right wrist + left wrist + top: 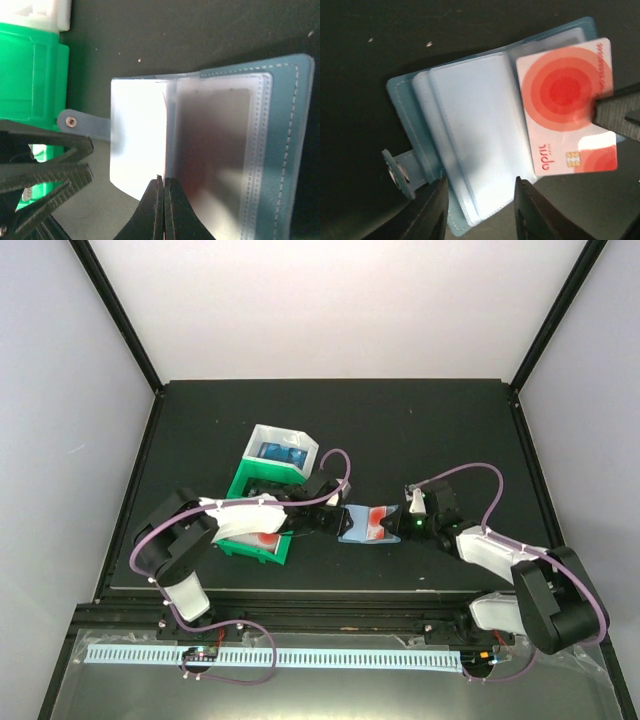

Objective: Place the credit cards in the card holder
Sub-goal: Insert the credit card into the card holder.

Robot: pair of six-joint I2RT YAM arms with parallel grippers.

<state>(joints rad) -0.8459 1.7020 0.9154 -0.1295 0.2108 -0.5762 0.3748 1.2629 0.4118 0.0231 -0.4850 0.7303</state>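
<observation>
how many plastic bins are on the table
2. A white bin sits left of centre, and a green bin lies just nearer the robot, partly covered by the left arm. None appears hidden.

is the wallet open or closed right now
Open. The wallet lies spread flat, its clear sleeves fanned out and the snap tab hanging loose; a red-and-white card rests over one side.

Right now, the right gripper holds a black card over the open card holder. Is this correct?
Not black: the card is red-and-white, as the left wrist view shows. The right gripper does hold it over the open card holder.
</observation>
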